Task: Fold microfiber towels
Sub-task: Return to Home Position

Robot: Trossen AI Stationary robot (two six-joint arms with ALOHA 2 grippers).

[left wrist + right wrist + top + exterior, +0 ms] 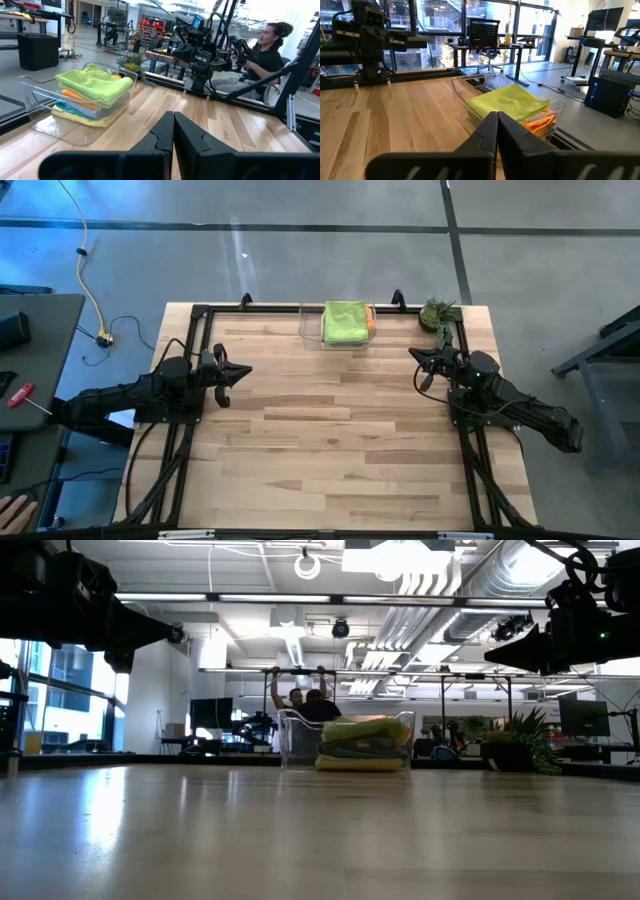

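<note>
**A:** Nearest first: what are the pincers doing?

**B:** The left gripper (243, 370) hangs over the left side of the table (330, 460), its fingers pressed together on nothing. The right gripper (420, 360) mirrors it over the right side, also closed and empty.

**A:** And the towels?

**B:** They are farther off, at the middle of the far edge, all stacked inside the clear bin (30, 82). The lime green towel (95, 82) lies folded on top, slightly rumpled. Below it I see the edge of an orange towel (77, 95), then a teal towel (62, 105), and a yellow towel (87, 118) at the bottom. I cannot pick out a grey one.

**A:** How would they handle?

**B:** Light, soft and limp, I'd judge. The fuzzy nap should give the fingers purchase, so they're not slippery. I'd pinch a folded edge or a corner, because a pinch in the middle would likely lift one layer and spoil the fold. Nothing there is fragile, though the bin looks light enough to slide.

**A:** Anything beyond?

**B:** A small potted plant (437, 312) stands at the far right corner. Past the table, a person (265, 55) sits in the room.
</note>
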